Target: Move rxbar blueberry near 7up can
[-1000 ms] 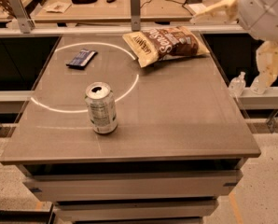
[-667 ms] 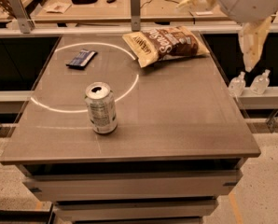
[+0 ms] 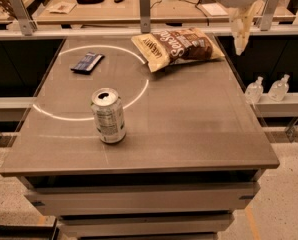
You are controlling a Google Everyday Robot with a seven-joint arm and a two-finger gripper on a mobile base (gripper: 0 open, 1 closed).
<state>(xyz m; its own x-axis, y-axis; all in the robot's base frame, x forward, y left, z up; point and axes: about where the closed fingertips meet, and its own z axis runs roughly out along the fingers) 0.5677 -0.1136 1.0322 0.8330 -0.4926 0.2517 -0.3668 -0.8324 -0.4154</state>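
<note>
Swings gripper [image 3: 240, 26] leftward versus a second ago; hangs now at desk [image 3: 199, 134] far right corner, beside chip bag [image 3: 179, 46]. Claw is open. Leaves rxbar blueberry [image 3: 87, 62] flat near far left corner, well apart from 7up can [image 3: 108, 116]. Means reach only, no grasp yet.
</note>
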